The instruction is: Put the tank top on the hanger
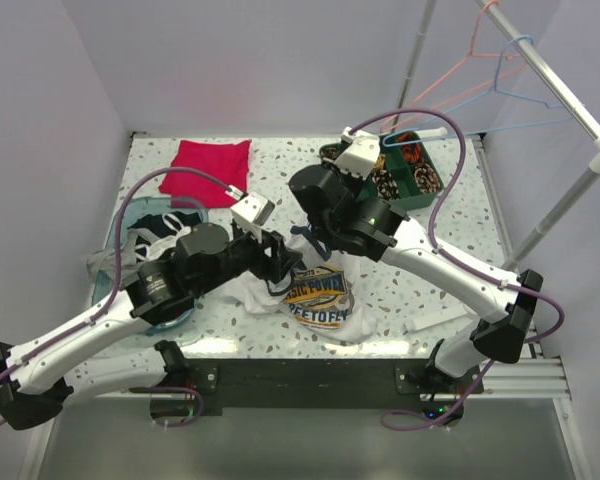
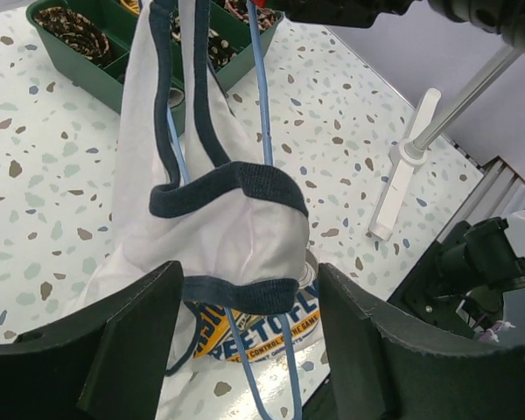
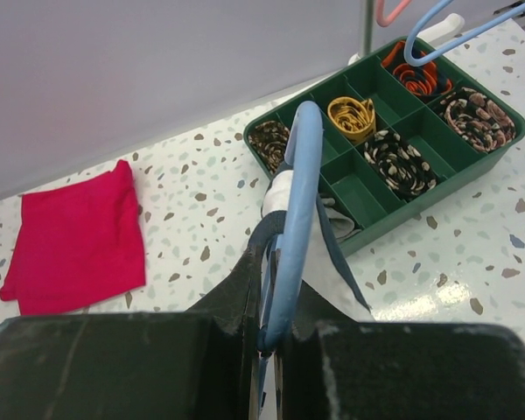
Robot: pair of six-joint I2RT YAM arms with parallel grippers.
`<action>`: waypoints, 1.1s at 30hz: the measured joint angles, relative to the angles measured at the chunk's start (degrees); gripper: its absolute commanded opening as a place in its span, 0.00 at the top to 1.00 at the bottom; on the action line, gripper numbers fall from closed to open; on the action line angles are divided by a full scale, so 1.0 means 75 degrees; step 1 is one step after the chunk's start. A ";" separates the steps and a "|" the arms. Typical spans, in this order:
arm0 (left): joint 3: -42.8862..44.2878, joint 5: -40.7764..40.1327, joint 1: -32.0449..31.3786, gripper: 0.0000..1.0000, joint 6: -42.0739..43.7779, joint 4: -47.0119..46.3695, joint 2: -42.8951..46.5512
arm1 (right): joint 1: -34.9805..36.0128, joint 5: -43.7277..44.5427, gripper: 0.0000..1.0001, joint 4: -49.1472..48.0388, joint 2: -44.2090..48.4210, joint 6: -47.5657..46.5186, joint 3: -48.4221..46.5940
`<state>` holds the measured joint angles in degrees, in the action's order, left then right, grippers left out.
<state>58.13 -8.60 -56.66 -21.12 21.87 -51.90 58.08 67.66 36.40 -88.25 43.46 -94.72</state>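
Tank top [image 1: 315, 300] bunched mid-surface [image 1: 450, 230], one strap lifted.
Top: it lies at frame centre. Left wrist: left claw [image 2: 249, 280] released, tank top and hanger [image 2: 261, 87] hanging between its fingers. Right wrist: right claw [image 3: 267, 324] clenched on the hanger, lower centre.

left arm [image 1: 80, 335] / right arm [image 1: 435, 255]: same build. White moulded link shells, black cylindrical joint housings. Thin purple cable [image 1: 410, 111] loops along each one. White boxy camera module [image 1: 251, 210] on each wrist. Chunky black base blocks [image 1: 15, 385] at the mounting ends. Small green light [image 1: 377, 210] on a black joint of the right arm. left gripper [image 2: 245, 341]: broad matte-black fingers [image 2: 127, 346], flat faces, chamfered edges. right gripper [image 3: 276, 302]: same matte-black finish, blocky.
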 measured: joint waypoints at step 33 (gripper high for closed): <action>-0.0656 -0.2495 -0.0973 1.00 0.0799 -0.1233 -0.0638 | -0.0052 -0.0350 1.00 0.0029 -0.0073 -0.0082 -0.0300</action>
<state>53.21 -27.31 -63.96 -15.14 12.62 -56.69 57.69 65.04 36.62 -88.79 42.85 -96.97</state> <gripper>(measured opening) 0.082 0.066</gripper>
